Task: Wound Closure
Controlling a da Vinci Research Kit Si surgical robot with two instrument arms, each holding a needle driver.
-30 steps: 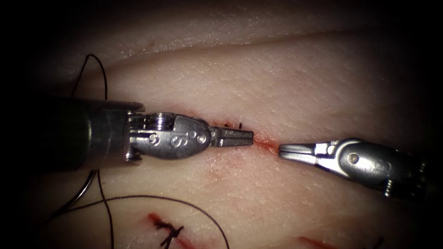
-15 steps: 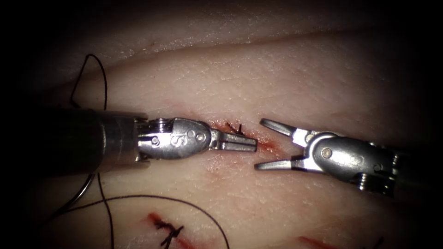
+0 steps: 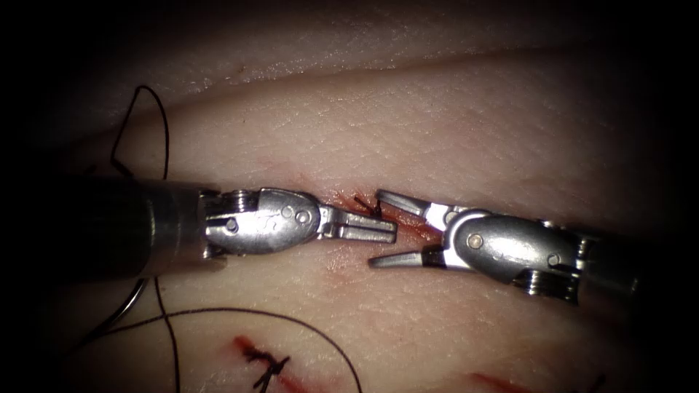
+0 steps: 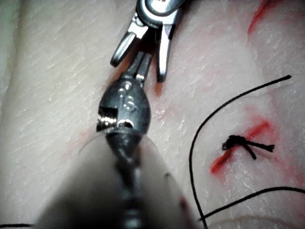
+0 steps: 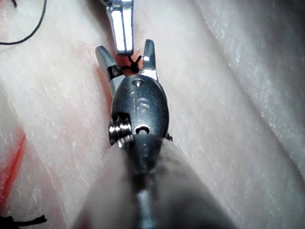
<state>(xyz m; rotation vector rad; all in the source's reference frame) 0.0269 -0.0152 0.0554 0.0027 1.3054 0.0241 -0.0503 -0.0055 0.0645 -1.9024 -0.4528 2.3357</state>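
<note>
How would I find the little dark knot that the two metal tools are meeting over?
Start at the pale tissue and find the reddened cut at its middle, where the left tool and the right tool meet. The knot sits on that cut just above the left tool's shut jaws, between the right tool's open jaws. Unlike the long loose thread below, it is a short stub with bristling ends.

Seen from above, the light pools on the middle of the tissue [image 3: 451, 124] and fades outward into darkness on every side, deepest at the corners. Up close the same surface is brightly lit, its fine creases and folds catching the glare.
</note>
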